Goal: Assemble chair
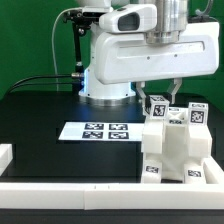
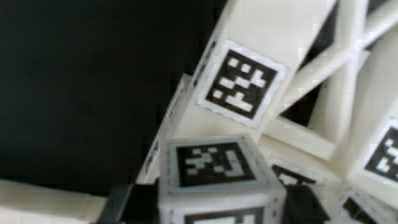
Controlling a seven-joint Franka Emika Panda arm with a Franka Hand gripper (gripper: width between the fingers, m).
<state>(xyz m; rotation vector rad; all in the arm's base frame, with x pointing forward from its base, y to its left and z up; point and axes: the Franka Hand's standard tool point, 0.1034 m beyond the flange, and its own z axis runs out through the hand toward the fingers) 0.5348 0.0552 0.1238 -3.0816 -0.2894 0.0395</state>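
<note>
Here I hang over the chair (image 1: 172,143), a white blocky structure of tagged pieces at the exterior view's right, near the white border rail (image 1: 70,186). My gripper (image 1: 160,95) sits just above its top pieces; my jaws are closed on one of them. The marker board (image 1: 96,130) lies to the chair's left on the black table (image 1: 40,115). Up close, a tagged piece (image 2: 217,170) fills my wrist view.
</note>
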